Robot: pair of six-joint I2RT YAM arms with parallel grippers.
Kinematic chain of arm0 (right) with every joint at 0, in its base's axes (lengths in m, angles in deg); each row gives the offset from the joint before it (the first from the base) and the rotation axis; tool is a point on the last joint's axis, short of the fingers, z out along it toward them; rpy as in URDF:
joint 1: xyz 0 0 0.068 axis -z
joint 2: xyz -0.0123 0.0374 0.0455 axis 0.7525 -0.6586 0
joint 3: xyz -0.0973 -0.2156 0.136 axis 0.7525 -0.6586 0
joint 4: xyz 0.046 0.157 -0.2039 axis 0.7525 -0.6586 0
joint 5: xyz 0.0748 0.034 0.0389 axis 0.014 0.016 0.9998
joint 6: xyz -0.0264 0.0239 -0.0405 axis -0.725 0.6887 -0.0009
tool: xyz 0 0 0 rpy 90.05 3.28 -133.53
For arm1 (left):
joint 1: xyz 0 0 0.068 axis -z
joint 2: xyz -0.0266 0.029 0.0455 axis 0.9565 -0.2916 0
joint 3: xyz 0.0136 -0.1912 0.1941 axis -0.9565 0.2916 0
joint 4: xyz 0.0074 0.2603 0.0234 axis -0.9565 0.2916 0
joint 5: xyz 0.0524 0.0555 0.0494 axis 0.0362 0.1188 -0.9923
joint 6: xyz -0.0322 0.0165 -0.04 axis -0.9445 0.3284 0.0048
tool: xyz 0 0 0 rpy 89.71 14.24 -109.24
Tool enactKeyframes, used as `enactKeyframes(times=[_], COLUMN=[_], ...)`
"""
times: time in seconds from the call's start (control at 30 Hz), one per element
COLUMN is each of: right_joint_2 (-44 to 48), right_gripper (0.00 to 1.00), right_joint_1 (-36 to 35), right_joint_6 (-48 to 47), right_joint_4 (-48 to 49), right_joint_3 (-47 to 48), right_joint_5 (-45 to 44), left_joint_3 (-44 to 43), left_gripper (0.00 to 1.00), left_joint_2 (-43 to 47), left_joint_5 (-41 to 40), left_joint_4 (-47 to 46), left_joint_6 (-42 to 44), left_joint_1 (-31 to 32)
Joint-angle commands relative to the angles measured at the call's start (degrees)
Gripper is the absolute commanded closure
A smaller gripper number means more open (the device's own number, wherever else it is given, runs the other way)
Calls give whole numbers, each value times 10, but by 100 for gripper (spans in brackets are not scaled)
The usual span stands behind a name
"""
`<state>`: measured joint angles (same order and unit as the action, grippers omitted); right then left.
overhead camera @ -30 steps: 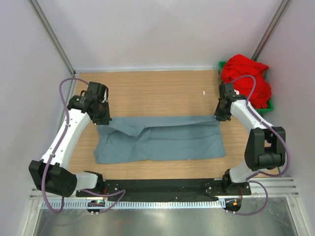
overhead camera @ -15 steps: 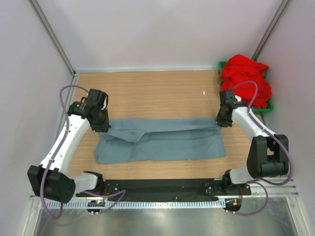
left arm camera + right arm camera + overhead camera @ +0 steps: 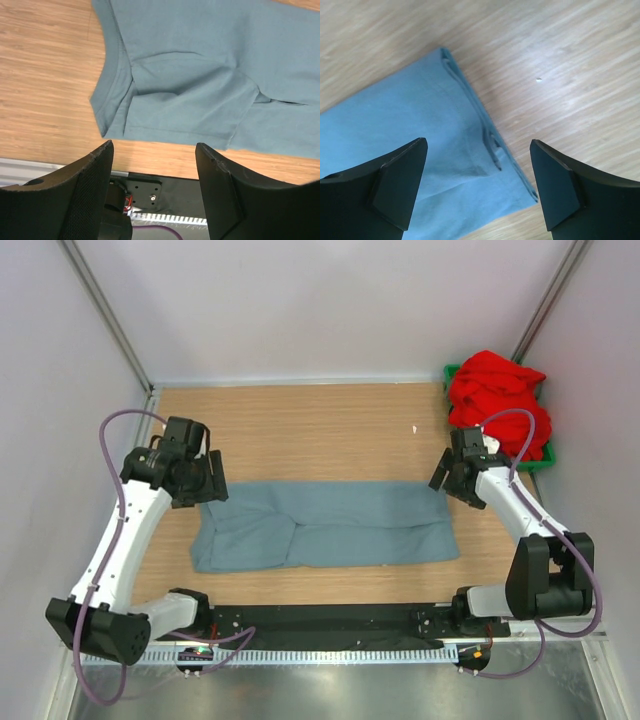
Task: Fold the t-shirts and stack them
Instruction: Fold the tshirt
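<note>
Grey-blue t-shirt (image 3: 325, 525) lies mid-table as a long band, folded once I'd say, left gripper (image 3: 210, 483) part open at its 9 o'clock end and right gripper (image 3: 445, 478) wide open at 3 o'clock, both empty, while the red t-shirt (image 3: 500, 400) sits heaped, unfolded, at 2 o'clock.

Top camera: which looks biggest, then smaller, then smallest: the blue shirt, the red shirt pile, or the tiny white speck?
1. Grey-blue t-shirt, spread flat.
2. Red t-shirt, bunched in the green bin.
3. White speck on the table.
</note>
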<state>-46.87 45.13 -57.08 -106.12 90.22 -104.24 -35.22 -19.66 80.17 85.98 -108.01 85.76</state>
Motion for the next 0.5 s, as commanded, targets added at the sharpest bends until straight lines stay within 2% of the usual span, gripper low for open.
enactKeyframes(times=[0.0,0.1,0.27,0.47], right_joint_2=[23,14,-24,-71], right_gripper=[10,11,11,11], right_joint_1=[-10,-42,-140,-184], right_joint_6=[8,13,22,37], right_joint_4=[49,71,93,126], right_joint_3=[25,29,40,33], right_joint_5=[70,104,92,90], left_joint_3=[25,58,84,94], left_gripper=[33,35,48,57], left_joint_2=[-24,-50,-103,-191], left_joint_5=[0,-1,57,72], left_joint_4=[-45,-98,-178,-247], left_joint_6=[-18,-33,-48,-77], left_joint_1=[-2,-8,-80,-145])
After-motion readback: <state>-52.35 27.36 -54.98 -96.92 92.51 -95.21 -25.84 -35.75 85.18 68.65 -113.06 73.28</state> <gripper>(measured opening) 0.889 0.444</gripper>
